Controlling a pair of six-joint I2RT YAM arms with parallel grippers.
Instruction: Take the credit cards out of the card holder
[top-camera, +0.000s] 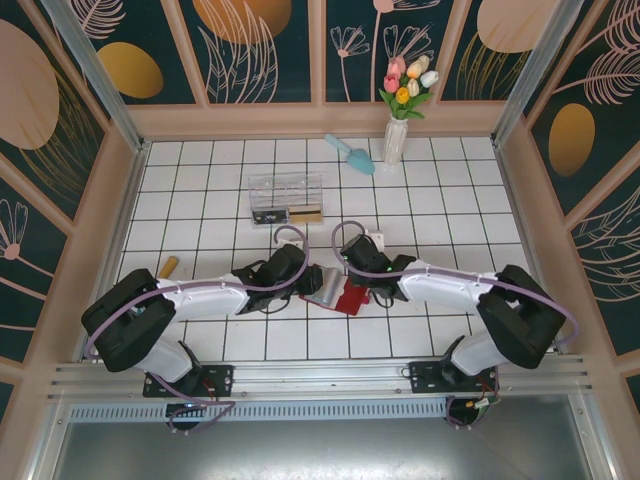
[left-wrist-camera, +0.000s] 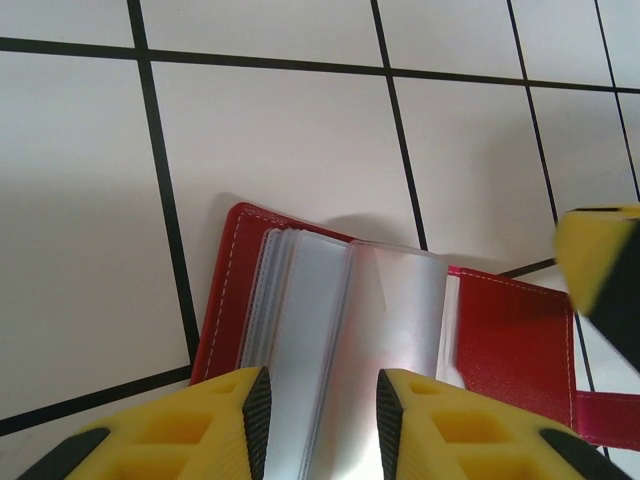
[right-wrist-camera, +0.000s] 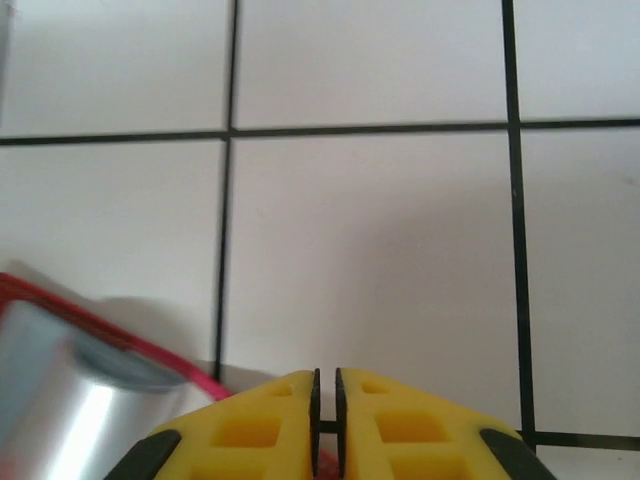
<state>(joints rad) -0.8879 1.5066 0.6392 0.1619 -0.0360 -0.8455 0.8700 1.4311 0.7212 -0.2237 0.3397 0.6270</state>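
Card holder (top-camera: 352, 297) is lying open on the white tiled table (top-camera: 200, 190), between the two arms' tips and near the front edge. Its clear sleeves (top-camera: 326, 287) are fanning up from the red cover. In the top view the left gripper (top-camera: 305, 279) is reaching in from the left and the right gripper (top-camera: 368, 290) from the right, and their dark wrists are hiding much of the holder. In the left wrist view the left gripper (left-wrist-camera: 320, 415) is standing narrowly open, with its yellow fingers (left-wrist-camera: 235, 425) straddling the milky sleeves (left-wrist-camera: 345, 330). Whether the pads are touching the sleeves is not clear. The red cover (left-wrist-camera: 510, 345) is running off the right edge of the frame, and one yellow fingertip of the right gripper (left-wrist-camera: 595, 260) is cut off at the right border. In the right wrist view the right gripper (right-wrist-camera: 327, 420) is showing its jaws closed to a hairline slit. Whether anything thin is pinched there cannot be made out. A blurred corner of the holder (right-wrist-camera: 120, 328) is entering at lower left. The credit cards cannot be distinguished inside the cloudy sleeves. Farther back a clear box (top-camera: 287, 190) is holding a gold-tan piece (top-camera: 306, 212), too small to identify.
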